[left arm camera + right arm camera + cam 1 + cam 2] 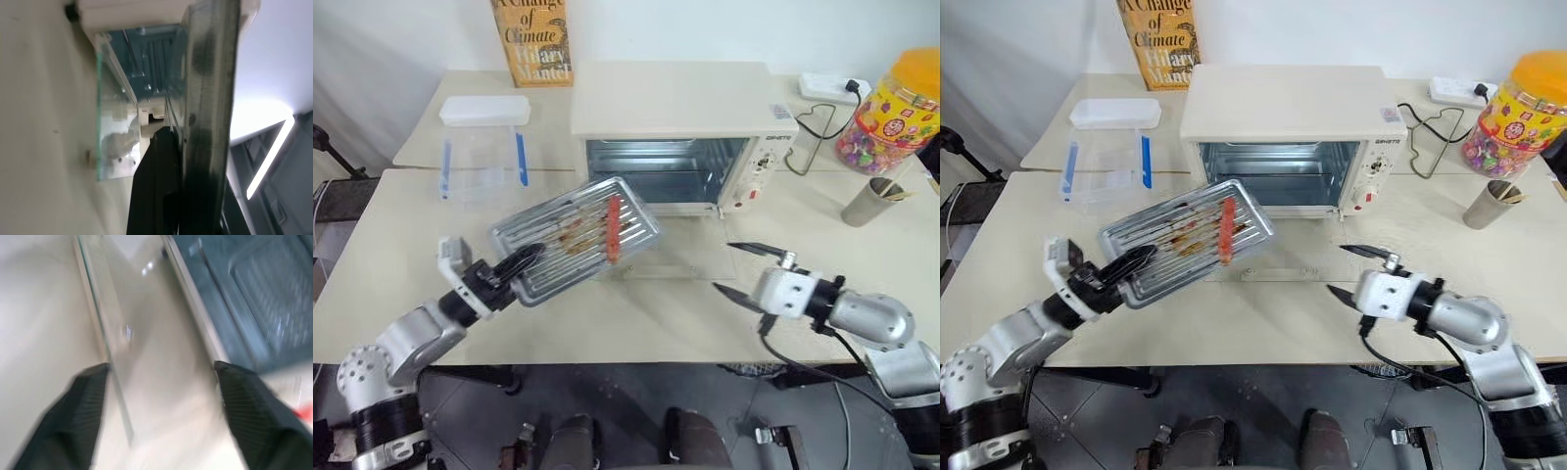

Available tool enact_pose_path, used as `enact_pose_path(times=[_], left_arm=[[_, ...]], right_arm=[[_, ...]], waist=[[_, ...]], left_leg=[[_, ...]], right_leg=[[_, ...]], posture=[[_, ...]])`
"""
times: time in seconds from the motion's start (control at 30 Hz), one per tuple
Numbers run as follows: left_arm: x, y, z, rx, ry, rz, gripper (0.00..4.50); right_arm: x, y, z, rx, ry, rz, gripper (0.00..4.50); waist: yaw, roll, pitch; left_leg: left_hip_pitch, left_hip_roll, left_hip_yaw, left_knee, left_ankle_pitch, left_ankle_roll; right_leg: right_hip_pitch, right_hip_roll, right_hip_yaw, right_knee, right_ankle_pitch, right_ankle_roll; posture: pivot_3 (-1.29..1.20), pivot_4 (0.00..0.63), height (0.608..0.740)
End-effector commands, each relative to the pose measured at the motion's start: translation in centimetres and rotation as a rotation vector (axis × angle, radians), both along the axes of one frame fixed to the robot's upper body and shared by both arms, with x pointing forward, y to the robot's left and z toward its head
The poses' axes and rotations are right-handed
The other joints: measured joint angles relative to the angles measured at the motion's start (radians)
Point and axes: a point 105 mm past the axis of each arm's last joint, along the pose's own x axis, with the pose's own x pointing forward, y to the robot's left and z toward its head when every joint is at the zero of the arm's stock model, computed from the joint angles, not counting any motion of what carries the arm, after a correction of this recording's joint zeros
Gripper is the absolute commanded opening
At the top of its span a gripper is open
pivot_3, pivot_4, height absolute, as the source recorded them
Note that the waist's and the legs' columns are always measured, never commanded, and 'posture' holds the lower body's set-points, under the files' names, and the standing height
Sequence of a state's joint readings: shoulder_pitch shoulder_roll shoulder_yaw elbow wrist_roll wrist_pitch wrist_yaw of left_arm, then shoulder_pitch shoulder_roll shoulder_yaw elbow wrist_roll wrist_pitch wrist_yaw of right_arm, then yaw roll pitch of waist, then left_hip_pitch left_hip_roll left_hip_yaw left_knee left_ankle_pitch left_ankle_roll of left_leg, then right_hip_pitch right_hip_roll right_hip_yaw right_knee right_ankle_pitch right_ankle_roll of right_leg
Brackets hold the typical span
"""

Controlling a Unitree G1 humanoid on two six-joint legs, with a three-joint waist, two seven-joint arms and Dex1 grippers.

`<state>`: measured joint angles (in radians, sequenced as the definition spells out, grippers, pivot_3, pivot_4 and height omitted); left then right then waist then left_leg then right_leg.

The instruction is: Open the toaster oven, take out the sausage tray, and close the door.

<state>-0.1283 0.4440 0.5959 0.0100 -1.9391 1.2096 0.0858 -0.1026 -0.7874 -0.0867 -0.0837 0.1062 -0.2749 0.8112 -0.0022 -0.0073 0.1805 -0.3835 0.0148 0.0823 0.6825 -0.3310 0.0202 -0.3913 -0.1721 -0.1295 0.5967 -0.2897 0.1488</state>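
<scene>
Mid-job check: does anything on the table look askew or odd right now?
Yes. The left gripper holds the sausage tray by one short edge in the air, tilted and skewed, with the sausage lying near its far end. The toaster oven gapes open, its door lying flat on the table. The right gripper is open, holding nothing.

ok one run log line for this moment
oven door: open flat | left pincer: shut on sausage tray, out of toaster oven | right pincer: open, empty

Lowered door (690, 257) leaves the oven's (675, 137) front open.
</scene>
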Motion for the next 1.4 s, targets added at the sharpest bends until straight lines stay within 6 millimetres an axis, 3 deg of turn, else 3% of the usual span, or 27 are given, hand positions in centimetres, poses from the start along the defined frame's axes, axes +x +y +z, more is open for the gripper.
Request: enact_pose_path(times=[0.03, 0.13, 0.23, 0.4, 0.7, 0.87, 1.07, 1.27, 1.4], left_arm=[[-1.9, 1.3, 0.9, -0.041, -0.077, 0.043, 0.00], [-3.2, 2.4, -0.3, -0.071, -0.049, 0.126, 0.00], [-3.8, 2.5, -0.5, -0.086, -0.055, 0.160, 0.00], [-5.3, 3.9, -0.4, -0.169, -0.096, 0.354, 0.00], [-6.5, 4.4, -0.2, -0.251, -0.119, 0.532, 0.00], [-6.3, 4.3, -0.1, -0.260, -0.119, 0.552, 0.00], [-5.6, 3.8, 0.1, -0.285, -0.108, 0.550, 0.00], [-5.8, 4.0, 0.3, -0.273, -0.117, 0.559, 0.00], [-5.9, 3.3, 0.4, -0.233, -0.112, 0.517, 0.00]], right_arm=[[0.3, -2.0, 2.2, 0.145, -0.006, -0.019, 2.03], [1.2, -4.4, 0.8, 0.294, 0.184, -0.064, 0.93], [1.3, -5.1, -0.2, 0.294, 0.245, -0.051, 0.04], [2.2, -4.8, -3.7, 0.250, 0.455, 0.002, 0.04], [3.7, -2.6, -3.7, 0.361, 0.515, 0.110, 0.04], [3.5, -1.6, -2.4, 0.457, 0.502, 0.195, 0.04], [3.4, -0.9, 1.3, 0.661, 0.463, 0.246, 0.04], [2.8, -0.4, 8.1, 0.814, 0.329, 0.298, 0.04], [1.6, 0.7, 10.4, 0.812, 0.333, 0.343, 0.04]], waist=[[0.000, 0.000, 0.000], [0.001, 0.000, 0.000], [0.011, 0.000, 0.000], [0.003, 0.000, 0.000], [0.005, 0.000, 0.000], [0.004, 0.000, 0.000], [0.004, 0.001, 0.000], [0.006, 0.000, 0.000], [0.007, 0.001, 0.000]], left_leg=[[0.001, 0.000, 0.000, 0.000, 0.000, 0.000], [0.003, 0.000, 0.001, 0.000, 0.000, 0.000], [0.011, 0.001, 0.000, 0.000, -0.003, 0.000], [0.015, 0.001, 0.002, 0.000, -0.006, 0.000], [0.014, 0.002, 0.003, 0.001, -0.007, 0.000], [0.014, 0.002, 0.003, 0.001, -0.008, 0.000], [0.014, 0.003, 0.002, 0.001, -0.008, 0.000], [0.013, 0.003, 0.002, 0.001, -0.010, 0.000], [0.013, 0.003, 0.002, 0.001, -0.012, 0.000]], right_leg=[[0.000, 0.000, 0.001, 0.000, 0.000, 0.000], [0.002, 0.000, 0.002, 0.000, 0.000, 0.000], [0.012, 0.000, 0.000, -0.003, 0.000, -0.001], [0.015, 0.000, 0.003, -0.005, 0.000, -0.001], [0.015, 0.001, 0.003, -0.007, 0.000, -0.001], [0.015, 0.001, 0.003, -0.007, 0.000, -0.001], [0.015, 0.002, 0.003, -0.007, 0.000, -0.001], [0.015, 0.002, 0.003, -0.008, 0.000, -0.001], [0.015, 0.002, 0.003, -0.009, 0.000, -0.001]], posture=[[0.00, 0.150, 0.740], [0.00, 0.150, 0.740], [0.00, 0.150, 0.740], [0.00, 0.150, 0.740], [0.00, 0.150, 0.740], [0.00, 0.150, 0.740], [0.00, 0.150, 0.740], [0.00, 0.150, 0.740], [0.00, 0.150, 0.740]])
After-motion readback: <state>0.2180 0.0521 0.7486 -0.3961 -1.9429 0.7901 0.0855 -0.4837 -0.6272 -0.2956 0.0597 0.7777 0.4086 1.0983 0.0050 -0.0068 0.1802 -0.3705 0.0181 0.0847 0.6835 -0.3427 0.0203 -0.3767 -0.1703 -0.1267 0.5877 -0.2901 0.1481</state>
